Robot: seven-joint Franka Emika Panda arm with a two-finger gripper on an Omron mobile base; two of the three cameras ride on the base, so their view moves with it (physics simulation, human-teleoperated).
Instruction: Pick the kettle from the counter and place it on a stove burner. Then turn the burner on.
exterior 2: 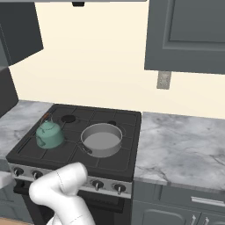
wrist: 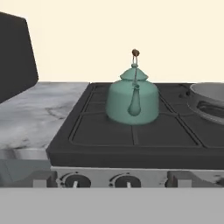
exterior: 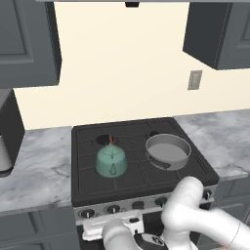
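The kettle (exterior: 111, 161) sat upright on the front-left stove burner (exterior: 113, 172), apart from the grey pan (exterior: 168, 150) beside it, presumably set there for heating, with open room before the knobs (wrist: 75, 180) below, though whether the gripper was spread or pressed together I could not tell.
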